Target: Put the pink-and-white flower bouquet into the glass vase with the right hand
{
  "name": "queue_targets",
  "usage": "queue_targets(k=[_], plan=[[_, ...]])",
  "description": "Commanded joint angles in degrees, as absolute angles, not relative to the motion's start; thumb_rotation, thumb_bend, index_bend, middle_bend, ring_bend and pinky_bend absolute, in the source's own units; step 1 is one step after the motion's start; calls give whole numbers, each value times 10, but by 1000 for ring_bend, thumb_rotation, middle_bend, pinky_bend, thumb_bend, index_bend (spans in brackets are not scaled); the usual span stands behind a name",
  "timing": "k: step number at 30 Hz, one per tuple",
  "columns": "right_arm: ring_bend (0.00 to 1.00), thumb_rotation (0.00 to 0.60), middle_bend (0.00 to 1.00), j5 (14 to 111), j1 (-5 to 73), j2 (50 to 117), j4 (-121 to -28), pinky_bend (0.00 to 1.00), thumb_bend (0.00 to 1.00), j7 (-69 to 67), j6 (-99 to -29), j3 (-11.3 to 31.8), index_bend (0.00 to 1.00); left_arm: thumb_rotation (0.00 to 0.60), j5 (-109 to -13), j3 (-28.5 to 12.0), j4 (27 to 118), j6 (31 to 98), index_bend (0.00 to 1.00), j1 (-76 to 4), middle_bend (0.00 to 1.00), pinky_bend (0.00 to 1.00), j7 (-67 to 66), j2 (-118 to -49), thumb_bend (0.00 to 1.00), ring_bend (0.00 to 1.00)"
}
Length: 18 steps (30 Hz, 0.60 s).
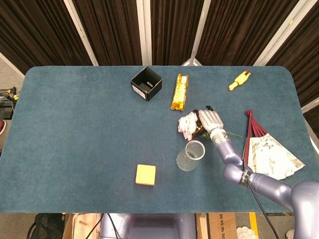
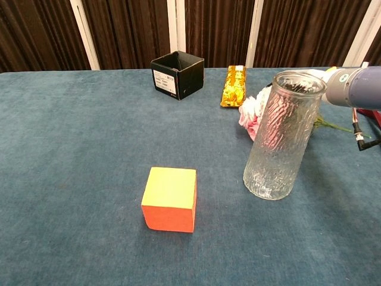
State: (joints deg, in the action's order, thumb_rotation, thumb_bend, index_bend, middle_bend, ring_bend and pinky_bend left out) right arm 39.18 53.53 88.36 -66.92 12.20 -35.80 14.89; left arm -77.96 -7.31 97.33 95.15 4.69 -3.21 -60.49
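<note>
my right hand (image 1: 209,120) lies palm down over the pink-and-white flower bouquet (image 1: 188,124), which rests on the blue table (image 1: 75,129) just behind the glass vase (image 1: 191,155). i cannot tell whether my fingers grip it. the vase stands upright. an orange cube (image 2: 170,198) sits to its left, and a black box (image 1: 146,83) further back.
</note>
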Motion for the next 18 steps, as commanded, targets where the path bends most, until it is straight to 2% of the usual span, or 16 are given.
queue_targets(k=[1, 5, 6, 14, 16, 18], plan=[[417, 600, 413, 392, 535, 879, -673, 0, 182, 122, -357, 145, 388, 600, -778, -73, 974, 950, 92, 47, 0, 23, -32, -604, 249, 0], [435, 600, 426, 398, 534, 870, -682, 0, 181, 118, -363, 145, 406, 600, -777, -73, 975, 947, 93, 46, 0, 23, -30, -603, 249, 0], [435, 600, 426, 404, 531, 856, -697, 0, 182, 100, -373, 163, 408, 600, -775, -73, 975, 946, 93, 46, 0, 23, -27, -602, 249, 0], [435, 600, 426, 407, 513, 782, -738, 0, 182, -2, -340, 230, 425, 600, -775, -73, 973, 943, 95, 47, 0, 23, -14, -597, 248, 0], [435, 600, 426, 409, 495, 755, -747, 0, 182, -60, -354, 274, 429, 600, -776, -73, 972, 946, 95, 49, 0, 23, -4, -594, 249, 0], [437, 600, 428, 424, 478, 733, -765, 2, 182, -100, -351, 295, 429, 600, -776, -73, 971, 947, 95, 51, 0, 23, 2, -592, 249, 0]])
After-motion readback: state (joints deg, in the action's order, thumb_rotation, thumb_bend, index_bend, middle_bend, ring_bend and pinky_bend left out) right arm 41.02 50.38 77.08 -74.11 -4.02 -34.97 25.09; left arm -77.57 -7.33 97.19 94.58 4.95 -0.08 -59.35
